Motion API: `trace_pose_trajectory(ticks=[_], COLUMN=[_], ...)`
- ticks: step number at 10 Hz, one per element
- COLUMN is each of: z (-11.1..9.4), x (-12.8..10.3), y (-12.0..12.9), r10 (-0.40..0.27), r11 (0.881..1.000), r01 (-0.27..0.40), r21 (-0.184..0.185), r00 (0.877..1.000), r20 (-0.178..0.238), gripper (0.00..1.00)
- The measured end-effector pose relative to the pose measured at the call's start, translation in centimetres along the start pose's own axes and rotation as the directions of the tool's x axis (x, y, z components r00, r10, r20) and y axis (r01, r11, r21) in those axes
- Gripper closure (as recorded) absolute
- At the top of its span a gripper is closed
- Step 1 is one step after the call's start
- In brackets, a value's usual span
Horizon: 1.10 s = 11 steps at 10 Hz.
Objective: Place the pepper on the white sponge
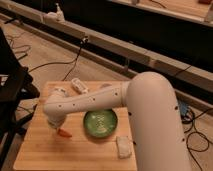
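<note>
The pepper (64, 133) is a small orange-red piece at the tip of my gripper (57, 126), over the left part of the wooden table (40, 155). The gripper is shut on it and seems to hold it just above the board. The white sponge (123, 146) lies flat near the table's front right, just right of and below the green plate (101, 122). My white arm (145, 105) reaches in from the right across the table and hides part of the surface behind the plate.
A white bottle (79, 85) lies at the table's back edge, with a pale cup (59, 92) to its right. A dark chair frame (12, 95) stands at the left. Cables run over the floor behind the table.
</note>
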Motion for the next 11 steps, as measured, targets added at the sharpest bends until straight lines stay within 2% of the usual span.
trace_pose_trajectory(ticks=[3,4,6,7,8,9,11], z=[-4.5,-6.8,-10.4,-12.3,-14.4,-15.9,-18.1], x=[0.2,0.6,2.2,3.7,6.2,8.6,14.0], y=[-1.2,-1.6,-2.3,-3.0,-4.3,-5.7,-9.4], r10=[-0.036,-0.06,-0.105,-0.121,-0.116,-0.095,0.0], r11=[0.999,0.998,0.994,0.992,0.992,0.993,0.997], r01=[0.034,0.058,0.104,0.122,0.119,0.097,-0.001], r21=[0.026,0.027,0.008,-0.014,-0.045,-0.066,-0.083], r00=[0.997,0.994,0.99,0.989,0.991,0.995,1.0], r20=[0.067,0.089,0.091,0.08,0.063,0.044,-0.004], gripper=[1.0,1.0,1.0,1.0,1.0,1.0,1.0])
